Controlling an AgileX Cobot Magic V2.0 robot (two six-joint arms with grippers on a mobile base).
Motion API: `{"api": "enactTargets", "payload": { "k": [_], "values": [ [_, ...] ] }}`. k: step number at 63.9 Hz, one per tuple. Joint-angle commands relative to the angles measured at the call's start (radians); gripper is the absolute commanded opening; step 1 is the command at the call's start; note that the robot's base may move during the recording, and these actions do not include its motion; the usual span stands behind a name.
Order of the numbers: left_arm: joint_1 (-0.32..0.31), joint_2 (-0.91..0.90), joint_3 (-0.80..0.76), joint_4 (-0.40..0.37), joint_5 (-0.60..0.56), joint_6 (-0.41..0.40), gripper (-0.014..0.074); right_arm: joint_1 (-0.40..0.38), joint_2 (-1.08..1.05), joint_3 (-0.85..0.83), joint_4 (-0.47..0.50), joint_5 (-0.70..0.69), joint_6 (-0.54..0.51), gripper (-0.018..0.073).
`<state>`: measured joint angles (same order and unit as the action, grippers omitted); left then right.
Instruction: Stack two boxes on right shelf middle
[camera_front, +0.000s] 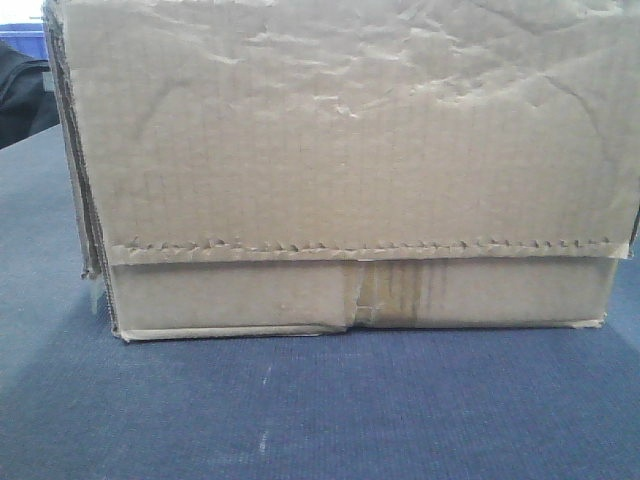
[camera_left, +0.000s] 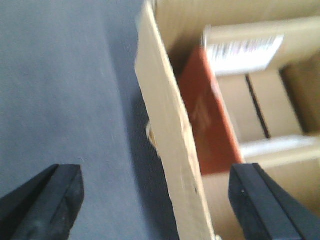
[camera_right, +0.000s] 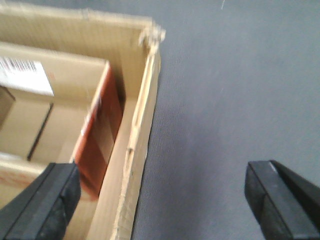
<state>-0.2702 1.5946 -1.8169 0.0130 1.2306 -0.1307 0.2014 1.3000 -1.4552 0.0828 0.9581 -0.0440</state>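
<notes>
A plain creased cardboard box (camera_front: 340, 150) with a zigzag-cut flap edge and a brownish tape strip (camera_front: 385, 295) fills the front view, standing on blue-grey cloth (camera_front: 300, 410). Its top is open. Inside it lies a smaller box with red print (camera_left: 205, 120) (camera_right: 100, 140) and a white barcode label (camera_left: 245, 50). My left gripper (camera_left: 156, 200) is open, its jaws straddling the big box's left wall (camera_left: 165, 125) without touching it. My right gripper (camera_right: 162, 195) is open too, one finger over the box's inside and the other out over the cloth, the right wall (camera_right: 135, 150) between them. The shelf is out of view.
The cloth surface (camera_left: 60, 90) (camera_right: 225, 100) runs on to either side of the box. At the far left of the front view are a blue object (camera_front: 20, 45) and a black one (camera_front: 20, 90) beyond the cloth's edge.
</notes>
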Motion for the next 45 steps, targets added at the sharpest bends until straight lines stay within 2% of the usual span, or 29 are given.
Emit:
{"api": "enactTargets", "payload": {
  "k": [1,7,24,38,45],
  "values": [
    [-0.007,0.018,0.034,-0.019,-0.01,0.005,0.0484,0.002,0.043,-0.011,0.023,0.005,-0.025,0.057],
    [-0.007,0.043,0.061,-0.032,-0.01,0.005,0.0484,0.002,0.091,-0.011,0.062,0.001,-0.056,0.057],
    [-0.045,0.123,0.068,-0.037,-0.01,0.005,0.0484,0.002,0.24,-0.011,0.064,-0.001,-0.062,0.057],
    [-0.045,0.176,0.068,-0.021,-0.01,0.005,0.0483,0.002,0.312,-0.011,0.064,-0.001,-0.062,0.057],
    [-0.045,0.185,0.068,-0.013,-0.01,-0.001,0.0443,0.002,0.329,-0.011,0.064,-0.001,-0.062,0.0566]
  ]
}}
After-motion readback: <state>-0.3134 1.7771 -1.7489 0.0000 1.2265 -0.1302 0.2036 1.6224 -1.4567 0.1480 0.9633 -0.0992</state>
